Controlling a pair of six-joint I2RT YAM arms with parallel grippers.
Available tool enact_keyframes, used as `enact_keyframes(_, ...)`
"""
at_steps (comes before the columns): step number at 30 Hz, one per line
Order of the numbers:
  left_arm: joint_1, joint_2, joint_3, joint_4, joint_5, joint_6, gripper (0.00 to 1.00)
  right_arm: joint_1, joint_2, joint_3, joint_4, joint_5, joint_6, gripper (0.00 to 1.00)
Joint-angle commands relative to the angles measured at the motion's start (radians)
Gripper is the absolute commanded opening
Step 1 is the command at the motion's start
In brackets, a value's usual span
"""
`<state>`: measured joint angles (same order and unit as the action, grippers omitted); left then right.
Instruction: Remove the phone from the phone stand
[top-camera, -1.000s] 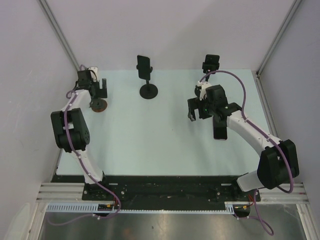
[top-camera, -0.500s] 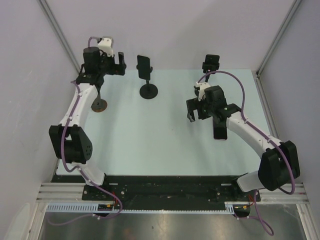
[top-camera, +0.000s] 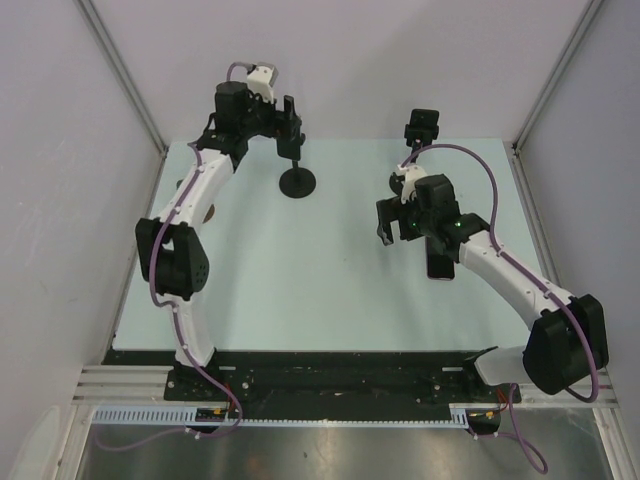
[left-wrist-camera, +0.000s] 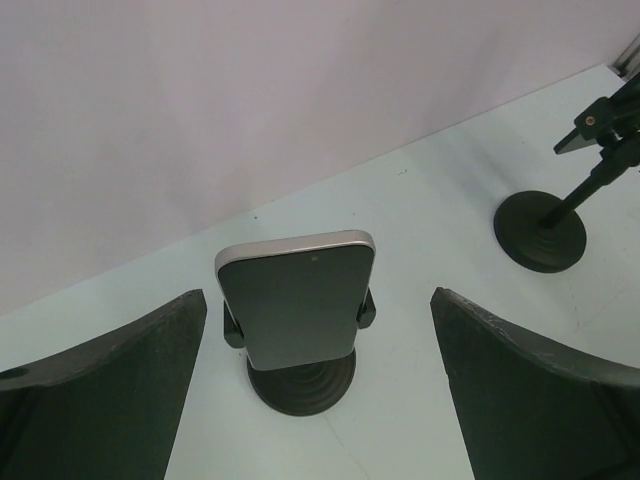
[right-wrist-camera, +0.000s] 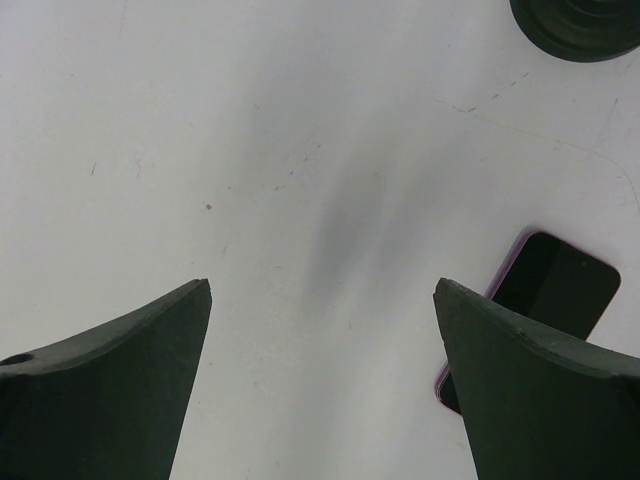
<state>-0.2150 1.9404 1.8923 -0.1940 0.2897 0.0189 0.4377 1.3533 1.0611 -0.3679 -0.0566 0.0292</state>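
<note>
In the left wrist view a dark phone (left-wrist-camera: 295, 300) with a silver edge stands upright in the side clamps of a black phone stand (left-wrist-camera: 301, 383) with a round base. My left gripper (left-wrist-camera: 318, 294) is open. Its fingers (left-wrist-camera: 110, 390) hang on either side of the phone, well apart from it. From above, the left gripper (top-camera: 289, 122) covers part of the phone, and only the phone's lower part and the stand's stem and base (top-camera: 298, 183) show. My right gripper (top-camera: 399, 222) is open above bare table, with nothing between its fingers (right-wrist-camera: 110, 390).
A second black phone (top-camera: 440, 262) lies flat on the table just right of the right gripper, also the phone (right-wrist-camera: 553, 288) in the right wrist view. Another stand (top-camera: 422, 126) rises at the back right, its base (left-wrist-camera: 540, 232) seen by the left wrist. Walls enclose the table.
The left arm has swung from the far left stand toward the back middle, and its open gripper now sits over the phone on the stand. The right arm has barely shifted.
</note>
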Motion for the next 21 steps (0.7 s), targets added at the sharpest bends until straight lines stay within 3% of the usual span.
enact_keyframes(1,-0.010,0.055,0.079,0.077,0.040,-0.007,1.00,0.006,-0.036,-0.004,0.030,0.021,-0.006,1.00)
enact_keyframes(13,-0.020,0.198,0.157,0.105,0.005,0.003,0.98,0.006,-0.034,-0.020,0.038,0.018,-0.017,1.00)
enact_keyframes(18,-0.030,0.196,0.148,0.105,0.038,0.004,0.76,0.006,-0.034,-0.021,0.046,0.014,-0.018,1.00)
enact_keyframes(21,-0.035,0.169,0.117,0.107,0.069,-0.007,0.55,0.006,-0.039,-0.020,0.053,0.006,-0.017,1.00)
